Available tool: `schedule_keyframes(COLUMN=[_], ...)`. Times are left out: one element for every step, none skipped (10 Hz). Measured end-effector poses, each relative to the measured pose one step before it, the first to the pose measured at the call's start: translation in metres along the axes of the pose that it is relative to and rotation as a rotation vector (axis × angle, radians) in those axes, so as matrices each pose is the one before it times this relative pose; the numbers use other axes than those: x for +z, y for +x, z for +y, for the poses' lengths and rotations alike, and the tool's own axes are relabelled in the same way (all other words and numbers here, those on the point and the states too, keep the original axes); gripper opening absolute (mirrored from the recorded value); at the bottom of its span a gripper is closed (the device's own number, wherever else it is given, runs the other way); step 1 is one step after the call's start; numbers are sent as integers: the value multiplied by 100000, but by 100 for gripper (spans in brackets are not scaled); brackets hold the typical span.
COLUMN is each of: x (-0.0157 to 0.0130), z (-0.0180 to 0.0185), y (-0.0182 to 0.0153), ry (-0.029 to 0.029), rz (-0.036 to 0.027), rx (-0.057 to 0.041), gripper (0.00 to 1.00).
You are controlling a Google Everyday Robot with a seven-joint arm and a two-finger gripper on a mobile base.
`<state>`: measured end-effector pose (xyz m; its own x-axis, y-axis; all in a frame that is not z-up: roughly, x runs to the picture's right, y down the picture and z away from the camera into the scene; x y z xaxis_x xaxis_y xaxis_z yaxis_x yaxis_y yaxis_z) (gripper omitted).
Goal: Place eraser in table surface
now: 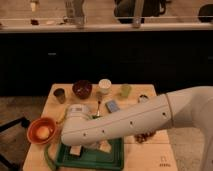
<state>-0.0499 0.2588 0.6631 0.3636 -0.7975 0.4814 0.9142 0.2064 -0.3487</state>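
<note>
The eraser (76,150), a pale block, lies in the green tray (114,159) at the front of the wooden table (150,156); only its lower part shows below my arm. My white arm (130,122) reaches from the right across the table and bends down over the tray's left half. My gripper (86,146) is at the arm's end, low over the tray right beside the eraser and mostly hidden by the arm. The pale piece next to the eraser is part of my gripper.
At the back of the table stand a small dark cup (59,94), a dark bowl (82,89), a white cup (104,86) and a green cup (125,90). A blue packet (113,106) lies mid-table. An orange bowl (41,131) sits at the left.
</note>
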Motion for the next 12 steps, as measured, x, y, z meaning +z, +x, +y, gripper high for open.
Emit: schedule_keyframes(x=[339,223,333,304,238,216,143,150,28,24,64,57], z=[-1000,-706,-585,-963,-969,-731,-702,-399,-780,-1238,-837,-518], y=[-381,-312,-262,-441,-496,-313,-366,-142,-277,-449,-207,1], ry=[-65,39,3,262,371,170,250,197,225,165,71,70], rz=[-713,-542,-699,-743,-727,-582,-453,-300,-182,-588,-216,-63], rx=[-2230,-1495,-1239,-1893,-1575,-645,-1397,-649,-1383,-1913,-1221,-486], gripper=[80,80,80,80,80,80,80,80,80,80,80,80])
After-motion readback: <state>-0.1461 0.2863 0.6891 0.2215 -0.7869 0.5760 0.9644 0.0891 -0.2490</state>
